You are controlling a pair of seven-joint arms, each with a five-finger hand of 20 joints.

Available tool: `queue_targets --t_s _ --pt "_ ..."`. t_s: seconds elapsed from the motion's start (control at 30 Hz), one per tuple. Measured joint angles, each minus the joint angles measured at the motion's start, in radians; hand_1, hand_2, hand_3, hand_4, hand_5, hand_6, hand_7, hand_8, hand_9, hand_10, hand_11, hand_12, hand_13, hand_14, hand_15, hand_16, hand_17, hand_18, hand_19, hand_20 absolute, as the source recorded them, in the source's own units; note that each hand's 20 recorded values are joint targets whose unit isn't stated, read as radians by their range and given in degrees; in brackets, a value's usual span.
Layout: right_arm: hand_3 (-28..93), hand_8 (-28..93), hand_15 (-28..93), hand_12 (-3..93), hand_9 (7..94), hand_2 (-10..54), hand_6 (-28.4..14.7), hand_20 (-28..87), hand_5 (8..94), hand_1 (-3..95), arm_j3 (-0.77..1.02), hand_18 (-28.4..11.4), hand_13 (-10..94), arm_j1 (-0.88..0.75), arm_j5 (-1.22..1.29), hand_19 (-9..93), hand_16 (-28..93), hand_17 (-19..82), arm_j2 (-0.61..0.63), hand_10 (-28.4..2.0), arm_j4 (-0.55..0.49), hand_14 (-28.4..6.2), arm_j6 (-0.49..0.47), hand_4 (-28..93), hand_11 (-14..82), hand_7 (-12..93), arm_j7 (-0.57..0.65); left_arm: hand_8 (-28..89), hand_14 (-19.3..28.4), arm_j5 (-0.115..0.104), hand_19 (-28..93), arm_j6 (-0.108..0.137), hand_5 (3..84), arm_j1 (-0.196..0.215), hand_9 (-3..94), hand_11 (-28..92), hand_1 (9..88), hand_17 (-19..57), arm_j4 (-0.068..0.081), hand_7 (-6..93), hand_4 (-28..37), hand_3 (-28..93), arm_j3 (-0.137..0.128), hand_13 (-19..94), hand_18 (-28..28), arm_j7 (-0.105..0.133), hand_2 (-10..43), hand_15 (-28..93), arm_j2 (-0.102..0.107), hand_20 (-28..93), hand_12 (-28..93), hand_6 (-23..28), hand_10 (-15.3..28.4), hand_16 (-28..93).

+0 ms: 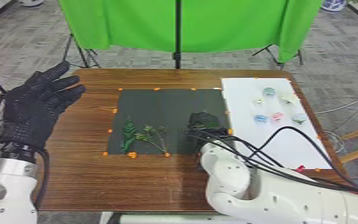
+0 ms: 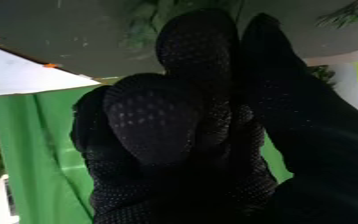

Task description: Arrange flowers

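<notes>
In the head view my right hand (image 1: 204, 122) is low over the right part of the dark mat (image 1: 167, 105). My left hand (image 1: 38, 105) is raised beyond the table's left edge, open and holding nothing. A leafy green stem (image 1: 128, 137) and two thin sprigs (image 1: 147, 136) lie on the mat's lower left. On the white sheet (image 1: 246, 137) lie blue flowers (image 1: 269, 92), a pink flower (image 1: 277, 116) and pale ones (image 1: 289, 99). The right wrist view has my right hand (image 2: 149, 117) close to dark green leaves (image 2: 149, 20); whether it holds them, I cannot tell.
Orange tape pieces (image 1: 132, 155) mark the edges of mat and sheet. A red flower (image 1: 301, 168) lies near the sheet's bottom, beside my right arm and its black cables. The green cloth (image 1: 140, 30) hangs behind the wooden table (image 1: 87, 185).
</notes>
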Motion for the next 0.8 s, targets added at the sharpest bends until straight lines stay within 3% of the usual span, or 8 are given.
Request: queue_targets --t_s 0.27,0.3,0.37,0.47,0.63,0.8 --pt "74 7 69 21.1 80.1 -9.5 -5.8 27 70.5 39.9 0.005 -19.5 84 0.013 -0.002 93 19 53 0.021 -13.5 -0.007 -4.7 0.029 -25 47.0 32 0.0 -8 26.9 0.0 58 0.001 38.4 0.007 31.8 30 21.8 -9.5 -0.001 12.6 -27.6 77 -0.003 23 23.4 0.002 10.2 53 0.001 9 10 11.3 20.9 -10" --pt "75 5 69 20.7 79.6 -9.5 -5.9 27 70.1 39.2 0.005 -19.5 83 0.017 -0.001 93 19 53 0.023 -13.7 -0.009 -4.8 0.033 -24 47.1 32 0.0 -8 26.9 -0.001 58 0.001 38.4 0.007 31.8 30 21.7 -9.5 -0.001 12.6 -27.6 77 -0.003 23 23.4 0.003 10.2 53 0.001 9 10 11.3 20.9 -10" --pt "76 -11 69 19.4 77.7 -8.8 -6.2 23 69.3 35.9 0.005 -19.6 81 0.027 0.001 93 18 50 0.028 -14.8 -0.014 -5.7 0.044 -22 45.3 33 -0.002 -8 26.9 -0.001 58 0.002 38.4 0.008 31.8 30 21.6 -9.5 -0.001 12.6 -27.7 77 -0.003 23 23.4 0.004 10.1 53 0.003 9 10 11.3 20.9 -10" --pt "77 -12 68 18.0 74.6 -7.2 -6.9 17 66.6 34.9 0.007 -20.1 77 0.043 0.001 93 17 47 0.039 -15.8 -0.022 -7.3 0.082 -23 40.6 30 -0.011 -9 27.0 -0.001 58 0.001 38.3 0.006 31.7 29 21.5 -9.6 0.0 12.3 -27.9 77 0.001 23 23.4 0.009 10.0 52 0.008 9 10 11.2 20.6 -10" --pt "78 -13 68 16.4 72.1 -6.1 -7.1 12 63.9 34.9 0.062 -19.8 75 0.049 0.004 93 16 45 0.093 -16.7 -0.056 -7.8 0.185 -23 34.2 27 -0.037 -8 27.0 -0.001 57 -0.014 37.9 -0.046 30.9 28 20.7 -9.7 0.022 11.9 -28.1 76 0.052 23 23.3 0.002 9.8 51 0.027 9 10 10.5 20.1 -10" --pt "79 -13 68 15.7 70.2 -5.8 -7.0 10 62.6 34.8 0.121 -19.9 74 0.042 0.005 93 15 44 0.181 -17.0 -0.072 -8.0 0.227 -23 30.1 25 -0.042 -8 26.6 0.005 56 -0.063 36.3 -0.116 29.4 24 19.7 -10.2 0.043 11.0 -28.2 75 0.097 22 23.5 -0.013 9.7 50 0.043 8 10 9.2 18.9 -10"
